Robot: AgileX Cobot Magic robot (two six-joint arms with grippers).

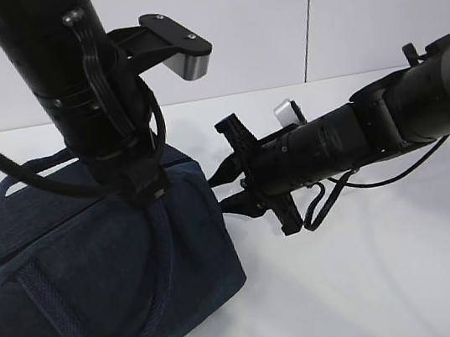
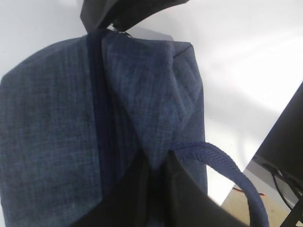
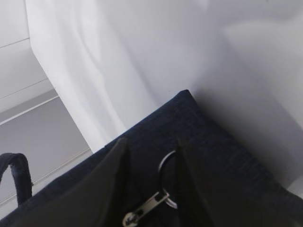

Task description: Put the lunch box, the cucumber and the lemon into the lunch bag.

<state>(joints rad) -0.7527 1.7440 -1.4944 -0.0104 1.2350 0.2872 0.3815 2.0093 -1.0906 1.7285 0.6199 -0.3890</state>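
Blocking bag (image 1: 98, 281) top at upper left: left arm; left claw (image 2: 156, 189) pinching fabric. Only right wrist cam shows ring pull (image 3: 168, 177) between right claw's (image 3: 151, 182) parted fingers.

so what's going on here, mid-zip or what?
Both arms are on the lunch bag. The left gripper is shut, pinching fabric at the bag's top. The right gripper is at the bag's end, its fingers parted either side of the zipper's ring pull, not clamping it. No food or lunch box is in view.
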